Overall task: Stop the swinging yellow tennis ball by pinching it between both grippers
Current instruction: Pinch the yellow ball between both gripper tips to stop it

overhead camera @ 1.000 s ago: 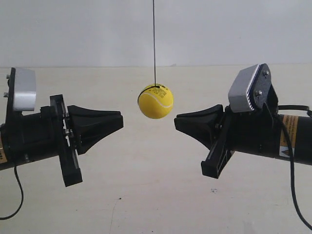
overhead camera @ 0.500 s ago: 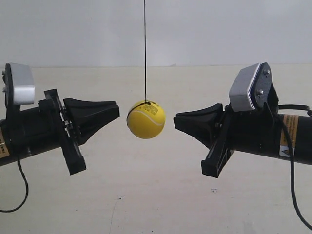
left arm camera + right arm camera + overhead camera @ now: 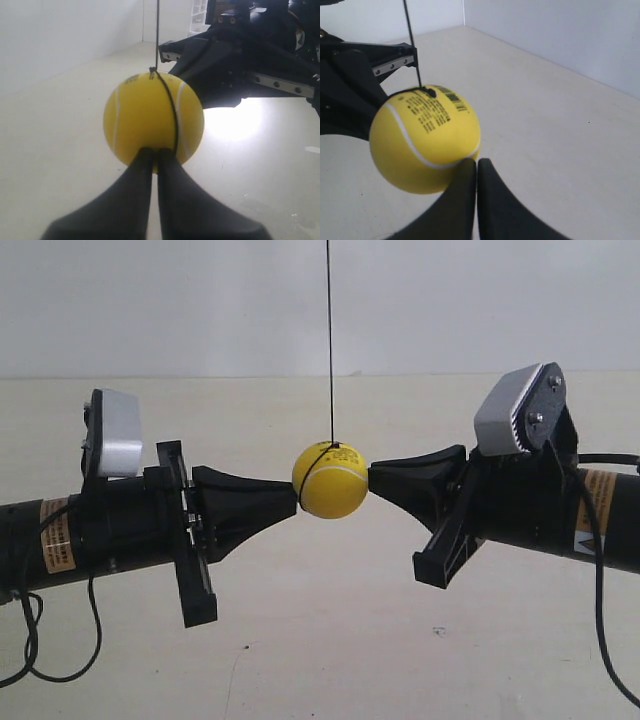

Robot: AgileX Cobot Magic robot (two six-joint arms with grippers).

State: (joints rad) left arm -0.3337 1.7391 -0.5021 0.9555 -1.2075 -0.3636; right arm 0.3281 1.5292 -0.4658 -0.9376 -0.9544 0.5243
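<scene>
Since half a second ago, the yellow tennis ball (image 3: 330,480) has swung back between the arms and the left one has closed in: it now hangs on its string (image 3: 329,340), touched on each side by a wedge tip. Both the left gripper (image 3: 155,151) and right gripper (image 3: 476,162) show jaws pressed together, nothing within, tips bearing on the ball. I judge the pinch made, stillness unconfirmed.

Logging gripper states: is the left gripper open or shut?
Shut. The left gripper shows only a thin seam between its two halves, its tip touching the yellow tennis ball.
</scene>
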